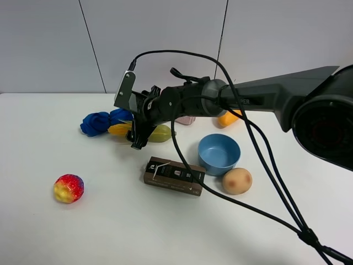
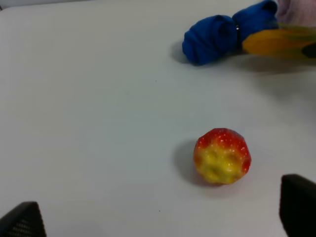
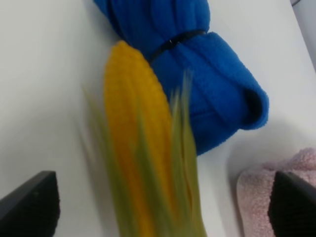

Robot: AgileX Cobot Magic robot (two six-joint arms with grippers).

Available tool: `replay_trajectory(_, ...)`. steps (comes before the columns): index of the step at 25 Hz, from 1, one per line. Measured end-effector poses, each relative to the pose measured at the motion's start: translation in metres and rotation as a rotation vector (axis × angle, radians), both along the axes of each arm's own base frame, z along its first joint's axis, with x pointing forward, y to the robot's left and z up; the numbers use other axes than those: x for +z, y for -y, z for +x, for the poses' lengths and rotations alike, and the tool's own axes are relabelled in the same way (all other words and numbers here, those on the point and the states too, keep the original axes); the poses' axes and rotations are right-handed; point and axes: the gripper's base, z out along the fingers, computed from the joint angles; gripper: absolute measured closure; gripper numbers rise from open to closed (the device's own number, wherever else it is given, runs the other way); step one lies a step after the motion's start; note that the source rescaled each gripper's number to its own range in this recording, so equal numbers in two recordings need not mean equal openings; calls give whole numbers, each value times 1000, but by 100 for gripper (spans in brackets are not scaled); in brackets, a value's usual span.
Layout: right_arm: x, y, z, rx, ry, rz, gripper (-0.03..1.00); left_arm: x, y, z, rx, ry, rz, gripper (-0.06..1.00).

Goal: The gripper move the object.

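The toy corn cob (image 1: 119, 130) lies on the white table beside a blue cloth, yellow kernels toward the left and green husk (image 1: 161, 133) toward the right. My right gripper (image 1: 138, 138) reaches across the middle and hovers right over the cob's middle. In the right wrist view the cob (image 3: 143, 148) is blurred and sits between the gripper's (image 3: 163, 212) two wide-open fingertips (image 3: 29, 207). My left gripper (image 2: 160, 217) is open and empty above the table near a red-yellow toy fruit (image 2: 222, 155). The cob's tip also shows in the left wrist view (image 2: 276, 43).
A rolled blue cloth (image 1: 102, 121) touches the cob's far side. A pink cloth (image 1: 186, 120) and orange mango (image 1: 229, 117) lie behind the arm. A brown box (image 1: 174, 175), blue bowl (image 1: 219, 153) and tan potato (image 1: 237, 180) sit in front. The red-yellow fruit (image 1: 69, 188) lies at left.
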Motion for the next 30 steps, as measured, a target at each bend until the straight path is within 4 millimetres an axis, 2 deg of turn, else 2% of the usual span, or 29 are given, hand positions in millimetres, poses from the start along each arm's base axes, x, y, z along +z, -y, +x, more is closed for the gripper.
replay_trajectory(5, 2, 0, -1, -6, -13, 8, 19, 0, 0, 0, 0, 0, 0, -6)
replay_trajectory(8, 19, 2, -5, -8, -38, 25, 18, 0, 0, 0, 0, 0, 0, -6)
replay_trajectory(10, 42, 4, -11, -31, -80, 70, 18, 0, 0, 0, 0, 0, 0, -6)
replay_trajectory(15, 118, 17, -34, -125, -196, 234, 18, 0, 0, 0, 0, 0, 0, -6)
replay_trajectory(20, 171, 36, -54, -224, -256, 338, 18, 0, 0, 0, 0, 0, 0, -6)
replay_trajectory(25, 211, 66, -73, -313, -238, 312, 18, 0, 0, 0, 0, 0, 0, -6)
replay_trajectory(27, 222, 86, -76, -394, -245, 279, 18, 0, 0, 0, 0, 0, 0, -6)
replay_trajectory(30, 234, 134, -72, -576, -264, 202, 18, 0, 0, 0, 0, 0, 0, -6)
